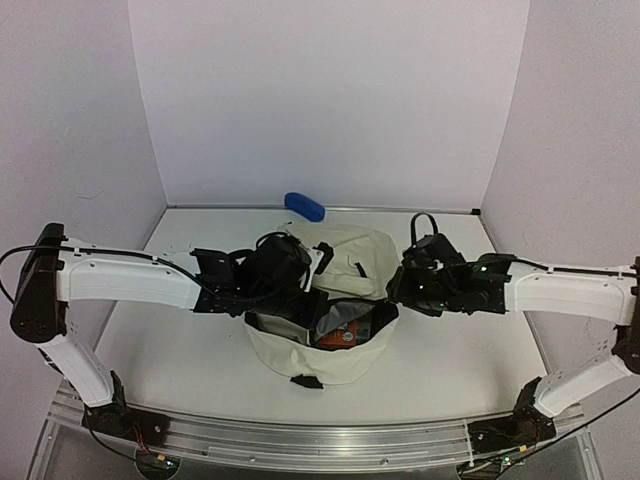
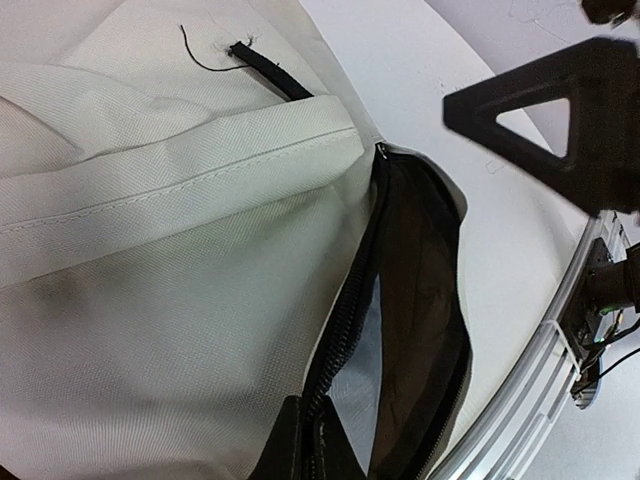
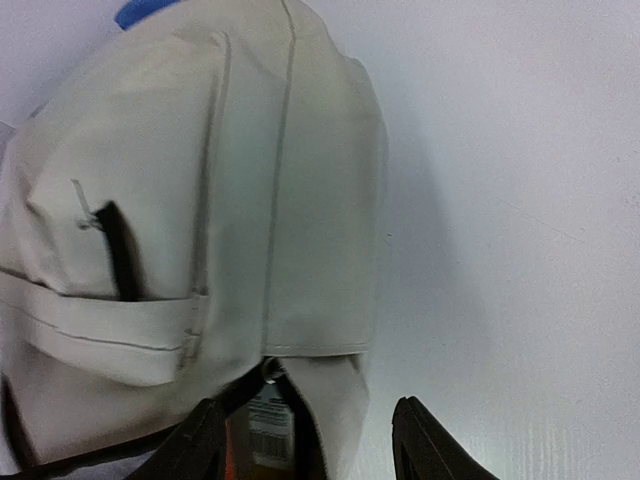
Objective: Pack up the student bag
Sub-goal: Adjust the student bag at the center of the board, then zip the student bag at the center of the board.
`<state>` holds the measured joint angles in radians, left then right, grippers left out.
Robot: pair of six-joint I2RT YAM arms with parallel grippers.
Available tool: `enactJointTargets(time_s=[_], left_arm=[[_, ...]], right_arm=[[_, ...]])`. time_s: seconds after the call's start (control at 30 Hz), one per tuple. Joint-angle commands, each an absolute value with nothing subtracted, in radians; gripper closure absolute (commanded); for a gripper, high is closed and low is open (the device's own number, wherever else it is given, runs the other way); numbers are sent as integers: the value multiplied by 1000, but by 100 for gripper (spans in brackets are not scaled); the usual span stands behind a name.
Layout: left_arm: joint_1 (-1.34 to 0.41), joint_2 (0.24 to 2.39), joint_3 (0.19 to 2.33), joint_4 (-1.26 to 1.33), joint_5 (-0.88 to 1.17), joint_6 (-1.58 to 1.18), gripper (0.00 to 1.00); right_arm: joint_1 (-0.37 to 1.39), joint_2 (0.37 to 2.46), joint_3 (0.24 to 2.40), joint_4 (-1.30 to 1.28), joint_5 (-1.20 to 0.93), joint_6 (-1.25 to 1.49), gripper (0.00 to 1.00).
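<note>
Left jaws, hidden overhead, show in their wrist view clamped on the student bag (image 2: 180, 300); right jaws stand open.

The student bag (image 1: 300, 360) sits on the table (image 1: 180, 350), an oblong item (image 1: 304, 206) behind it.

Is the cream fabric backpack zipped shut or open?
Open: the cream fabric backpack gapes at its mouth, with dark lining and an orange item showing inside.

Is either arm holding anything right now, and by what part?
The left pincer is shut on the student bag at its zippered opening edge; the right pincer is open, holding nothing.
</note>
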<state>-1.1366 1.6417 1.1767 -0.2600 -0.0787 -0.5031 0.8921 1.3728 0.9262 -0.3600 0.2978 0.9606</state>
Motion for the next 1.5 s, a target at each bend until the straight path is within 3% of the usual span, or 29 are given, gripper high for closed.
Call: enactJointTargets(time_s=[0.0,0.23,0.47,1.23,1.37,1.47], left_arm=[[-1125,1643,1213,-213,-72,-511,100],[-1118,1646,1221,-223,-61,-497,100],[-1117,1635,1220,-231,-69,-495,100],[-1115,1627,1227,-232,-41,-453,100],[-1115,1628,1224,-223,-15,-442,100],[-1115,1639,1233,-230,-10,-440,100]], right_arm=[[888,1303,953,-318,183,1046,47],[897,1399,949,-260,61,1091,57],[897,1505,975,-296,120,1107,68],[900,1726,1064,-416,378,1071,72],[900,1751,1078,-404,412,1076,79],[901,1749,1083,-399,417,1072,91]])
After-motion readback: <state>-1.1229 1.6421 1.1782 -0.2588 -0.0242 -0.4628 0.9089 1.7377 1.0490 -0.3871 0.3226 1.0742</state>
